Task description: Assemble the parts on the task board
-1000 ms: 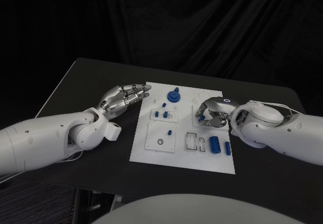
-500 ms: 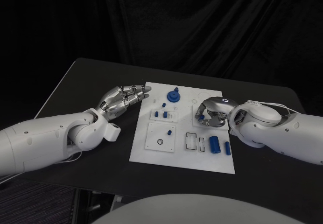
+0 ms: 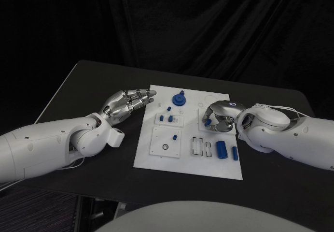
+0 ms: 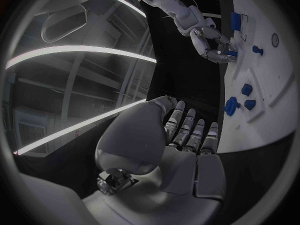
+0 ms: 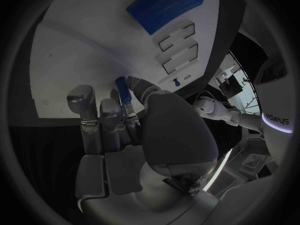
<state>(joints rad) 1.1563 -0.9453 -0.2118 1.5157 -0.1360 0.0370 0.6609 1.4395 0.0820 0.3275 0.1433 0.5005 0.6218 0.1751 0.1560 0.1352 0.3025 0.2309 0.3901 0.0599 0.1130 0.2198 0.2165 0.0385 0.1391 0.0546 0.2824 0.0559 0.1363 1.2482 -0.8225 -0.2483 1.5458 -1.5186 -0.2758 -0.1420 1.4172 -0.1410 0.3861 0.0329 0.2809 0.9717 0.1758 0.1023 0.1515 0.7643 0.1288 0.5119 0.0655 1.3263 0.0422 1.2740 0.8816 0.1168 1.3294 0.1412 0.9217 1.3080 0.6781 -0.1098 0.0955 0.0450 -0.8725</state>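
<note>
The white task board (image 3: pixel 187 145) lies mid-table. My right hand (image 3: pixel 217 118) hovers over its right half and pinches a small blue peg (image 3: pixel 207 123) between thumb and fingers; in the right wrist view the peg (image 5: pixel 122 93) points down at the board (image 5: pixel 81 60). My left hand (image 3: pixel 129 102) hovers by the board's far left edge with straight fingers and holds nothing. On the board are a blue round part (image 3: pixel 179 100), small blue pieces (image 3: pixel 165 117), a blue cylinder (image 3: pixel 222 149) and a blue bar (image 3: pixel 235 153).
The black table (image 3: pixel 83 87) extends well to the left of the board. The left wrist view shows my left hand (image 4: pixel 187 135), the board (image 4: pixel 269 110), the right hand (image 4: pixel 209 42) and the round part (image 4: pixel 232 106). A large blue part (image 5: pixel 165 5) lies on the near side of my right hand.
The right hand with the peg has shifted only very slightly over the board. The left hand has not moved.
</note>
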